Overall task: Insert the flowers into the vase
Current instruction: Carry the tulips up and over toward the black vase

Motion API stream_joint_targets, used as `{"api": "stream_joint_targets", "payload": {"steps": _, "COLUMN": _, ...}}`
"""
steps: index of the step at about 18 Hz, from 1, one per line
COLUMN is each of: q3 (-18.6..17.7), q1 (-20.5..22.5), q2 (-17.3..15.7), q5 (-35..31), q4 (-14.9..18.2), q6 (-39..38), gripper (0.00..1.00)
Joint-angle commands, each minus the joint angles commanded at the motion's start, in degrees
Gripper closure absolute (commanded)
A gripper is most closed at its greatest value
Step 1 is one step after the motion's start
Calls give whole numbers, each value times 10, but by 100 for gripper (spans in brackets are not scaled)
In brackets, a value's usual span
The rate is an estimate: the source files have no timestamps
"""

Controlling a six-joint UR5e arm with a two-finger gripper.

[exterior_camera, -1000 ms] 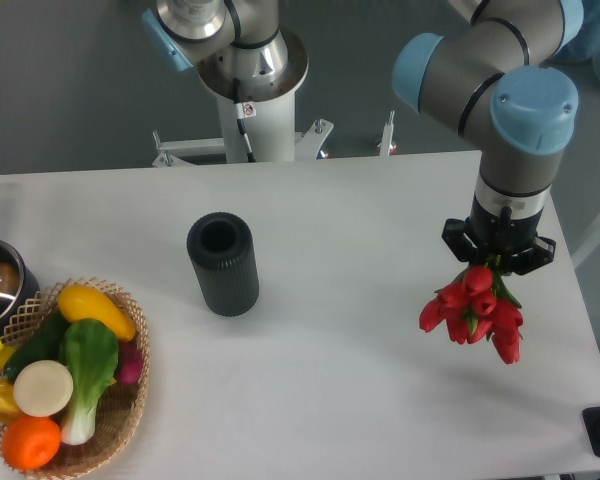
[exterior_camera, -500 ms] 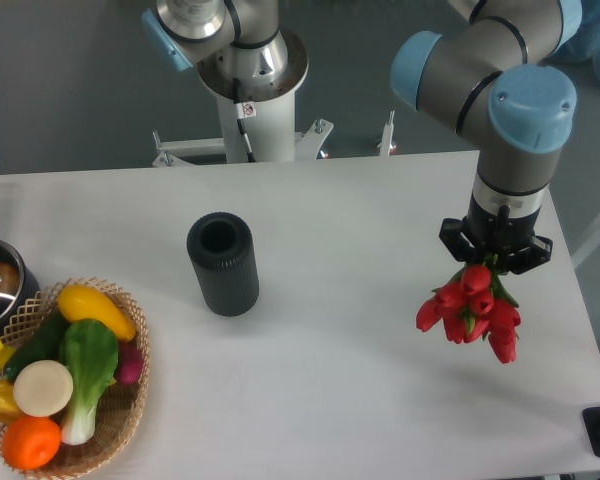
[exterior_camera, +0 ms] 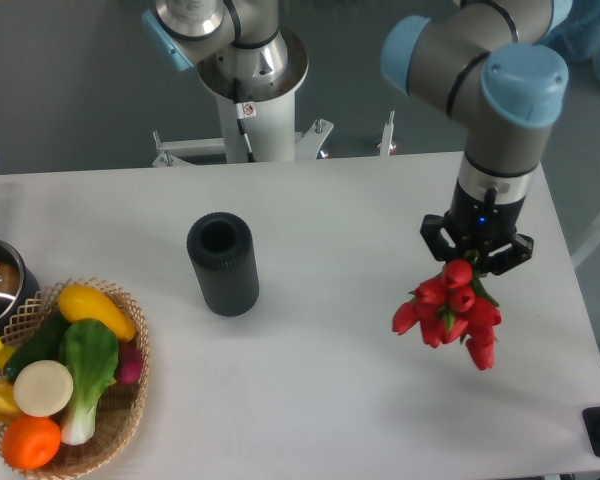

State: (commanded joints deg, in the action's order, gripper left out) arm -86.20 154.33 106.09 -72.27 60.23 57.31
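Bare table (exterior_camera: 360, 230) lies between my claw (exterior_camera: 476, 262) at right and the vase (exterior_camera: 222, 263) at centre-left; the basket (exterior_camera: 130, 400) crowds the lower-left corner.

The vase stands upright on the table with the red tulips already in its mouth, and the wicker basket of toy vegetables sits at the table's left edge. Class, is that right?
Not quite. The vase is upright but its mouth is empty. The camera view shows the tulips held by the gripper, well to the vase's right. The wicker basket does sit at the left edge.

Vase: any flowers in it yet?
No, the vase stands with an empty dark mouth, while the flowers hang from the gripper well off to its right.
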Motion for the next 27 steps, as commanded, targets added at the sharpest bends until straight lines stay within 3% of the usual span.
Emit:
{"api": "stream_joint_targets", "payload": {"steps": 1, "q3": -23, "q1": 4, "q2": -16, "q5": 40, "q4": -33, "q6": -15, "gripper": 100}}
{"api": "stream_joint_targets", "payload": {"steps": 2, "q3": -36, "q1": 6, "q2": -27, "q5": 62, "q4": -44, "q6": -18, "gripper": 100}}
{"api": "stream_joint_targets", "payload": {"steps": 6, "q3": -61, "q1": 10, "q2": -56, "q5": 162, "q4": -46, "q6": -19, "gripper": 100}}
{"api": "stream_joint_targets", "payload": {"steps": 11, "q3": -63, "q1": 11, "q2": -84, "q5": 192, "q4": -47, "q6": -32, "gripper": 100}}
{"api": "stream_joint_targets", "payload": {"steps": 14, "q3": -72, "q1": 18, "q2": -93, "q5": 271, "q4": -47, "q6": -43, "gripper": 100}}
{"api": "stream_joint_targets", "payload": {"steps": 18, "q3": -118, "q1": 45, "q2": -124, "q5": 396, "q4": -48, "q6": -42, "gripper": 100}}
{"api": "stream_joint_targets", "payload": {"steps": 25, "q3": -203, "q1": 74, "q2": -203, "q5": 521, "q4": -69, "q6": -37, "gripper": 100}}
{"api": "stream_joint_targets", "payload": {"steps": 27, "q3": -215, "q1": 73, "q2": -209, "q5": 551, "q4": -69, "q6": -37, "gripper": 100}}
